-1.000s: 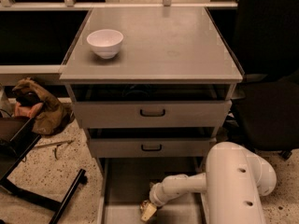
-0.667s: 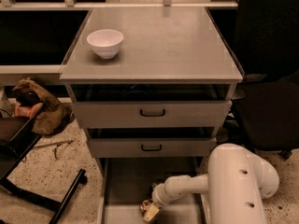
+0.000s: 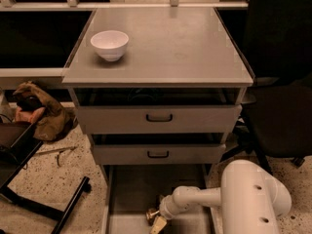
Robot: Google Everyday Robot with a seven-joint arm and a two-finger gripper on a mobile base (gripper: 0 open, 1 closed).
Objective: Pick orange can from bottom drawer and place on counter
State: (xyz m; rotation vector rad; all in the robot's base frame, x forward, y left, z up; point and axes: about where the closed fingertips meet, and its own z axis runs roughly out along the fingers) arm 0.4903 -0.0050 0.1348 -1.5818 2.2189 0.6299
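Note:
The bottom drawer (image 3: 131, 189) is pulled out at floor level and shows a bare grey floor. My gripper (image 3: 157, 221) is low inside it, near its front, at the end of my white arm (image 3: 204, 199), which reaches in from the right. The small golden-orange can (image 3: 152, 213) shows right at the gripper's tip, partly hidden by it. The counter (image 3: 170, 43) is the broad grey slab above the drawers.
A white bowl (image 3: 109, 44) stands on the counter's left side. Two grey drawers with dark loop handles (image 3: 159, 117) sit above the open one. A black chair (image 3: 278, 106) stands at the right. A brown bag (image 3: 36, 111) and a black frame (image 3: 44, 208) are on the floor at the left.
My wrist has sunk slightly lower and to the right in the bottom drawer. The gripper stays at the can. Nothing else has moved.

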